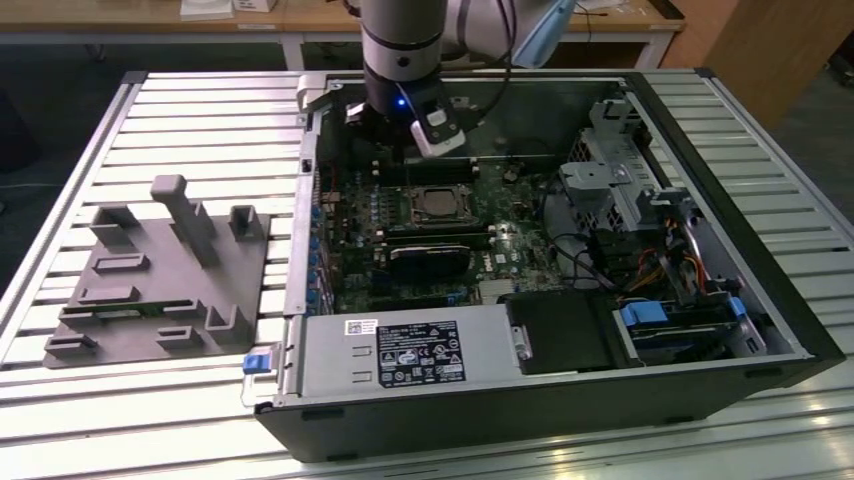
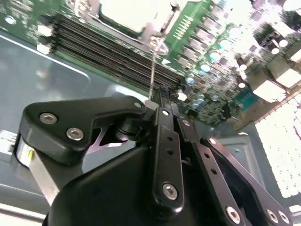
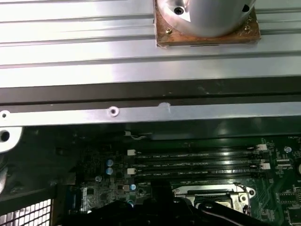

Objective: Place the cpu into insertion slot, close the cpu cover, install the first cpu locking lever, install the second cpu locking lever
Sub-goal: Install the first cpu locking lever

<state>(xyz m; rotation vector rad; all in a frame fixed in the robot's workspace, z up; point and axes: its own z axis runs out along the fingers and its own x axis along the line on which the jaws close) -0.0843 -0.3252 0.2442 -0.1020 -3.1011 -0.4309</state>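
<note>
Second wrist view: the cpu [image 2: 126, 12] lies seated, pale face up, framed by the cpu cover [image 2: 150, 29], which appears to lie flat over it. From the cover's edge a thin wire locking lever [image 2: 152, 70] runs straight to the claw [image 2: 157, 96], whose fingers are drawn together, empty, at the lever's tip.

In the exterior view the insertion slot [image 1: 414, 205] sits mid-board in the open computer case [image 1: 534, 420]. The long black memory slots [image 2: 108, 52] run just beside the slot, between it and the claw. The black graphics card [image 1: 430, 262] lies on the slot's opposite side, with the power supply [image 1: 400, 355] farther out that way. Coloured cables [image 1: 667, 265] crowd the case toward the exterior view's right of the slot. A grey fixture tray [image 1: 160, 270] rests on the slatted table [image 1: 200, 120], well apart from the slot, outside the case.

The arm [image 1: 400, 40] drops upright into the case just beyond the memory slots.

In the first wrist view the claw's dark body cuts off the slot's nearer edge. The lever at the claw is visibly unlatched.
</note>
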